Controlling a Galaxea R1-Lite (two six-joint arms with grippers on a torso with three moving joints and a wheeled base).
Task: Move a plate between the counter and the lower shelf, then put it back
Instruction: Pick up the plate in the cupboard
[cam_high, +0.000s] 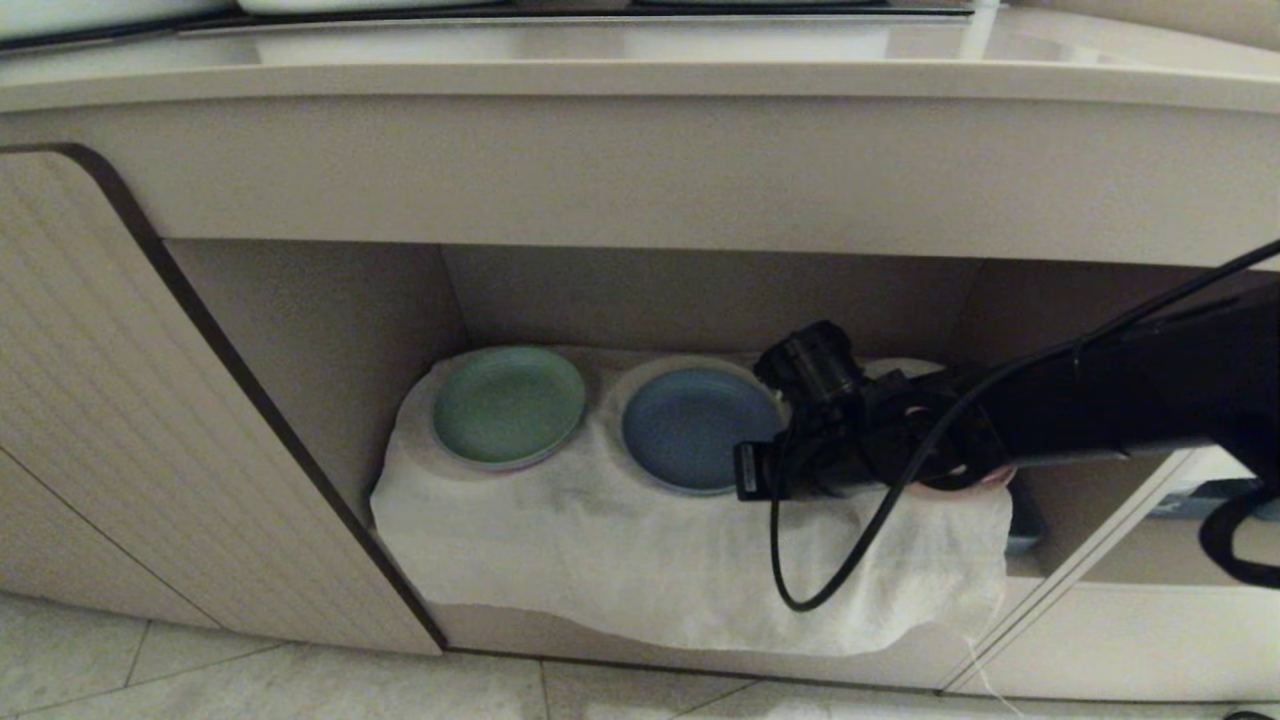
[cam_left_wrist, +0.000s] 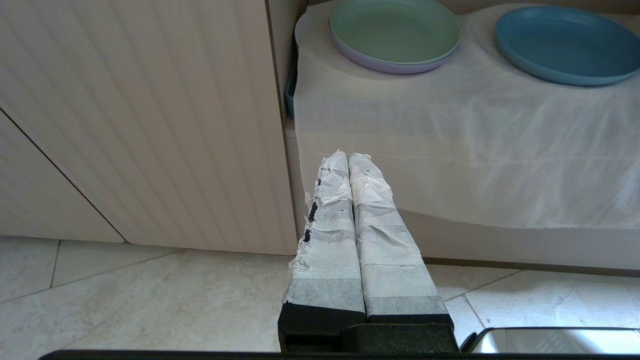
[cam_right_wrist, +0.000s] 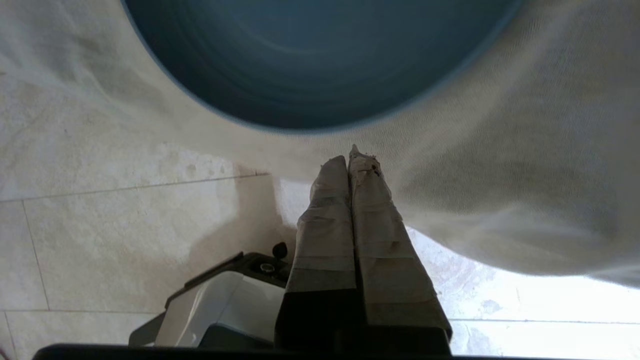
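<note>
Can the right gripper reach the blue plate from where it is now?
Probably yes: the right gripper, shut, sits just short of the blue plate rim on the white cloth, nothing between. It must open first.

- plate (cam_high: 685, 425): light blue, plain, faint concentric rings inside
- green plate (cam_high: 508, 405), at 9 o'clock of the blue one: pale green top, lilac rim beneath
- cloth (cam_high: 620, 550): white, wrinkled, greyish smudges
- shelf (cam_high: 700, 290) walls: beige
- counter (cam_high: 640, 85): glossy beige
- door (cam_high: 120, 420), at 9 o'clock: beige, fine vertical ribbing, dark brown edge
- floor (cam_high: 300, 685): pale marbled tiles, grey grout lines
- right arm (cam_high: 1100, 410): black, black cable
- both grippers' fingers (cam_left_wrist: 350, 230): wrapped in white tape, black bases
</note>
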